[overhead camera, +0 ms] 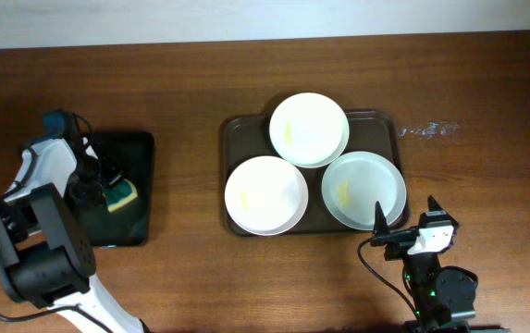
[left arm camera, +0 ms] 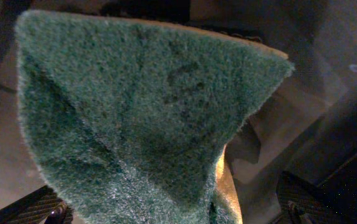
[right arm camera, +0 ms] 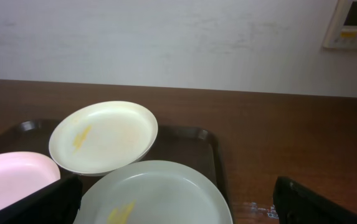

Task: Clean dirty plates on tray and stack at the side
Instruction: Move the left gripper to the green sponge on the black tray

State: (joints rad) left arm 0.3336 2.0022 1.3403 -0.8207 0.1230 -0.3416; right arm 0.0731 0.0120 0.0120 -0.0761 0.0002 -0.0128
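Three white plates lie on the brown tray: a back one, a front left one and a front right one, each with a yellowish smear. My right gripper is open and empty just in front of the tray's right corner. In the right wrist view its fingers frame the front right plate, with the back plate behind. My left gripper hangs over a yellow and green sponge. In the left wrist view the sponge's green side fills the frame, and the fingers stand apart on either side.
The sponge lies on a smaller black tray at the left. A small wet patch marks the table to the right of the brown tray. The tray's rim shows in the right wrist view, with a pale wall behind.
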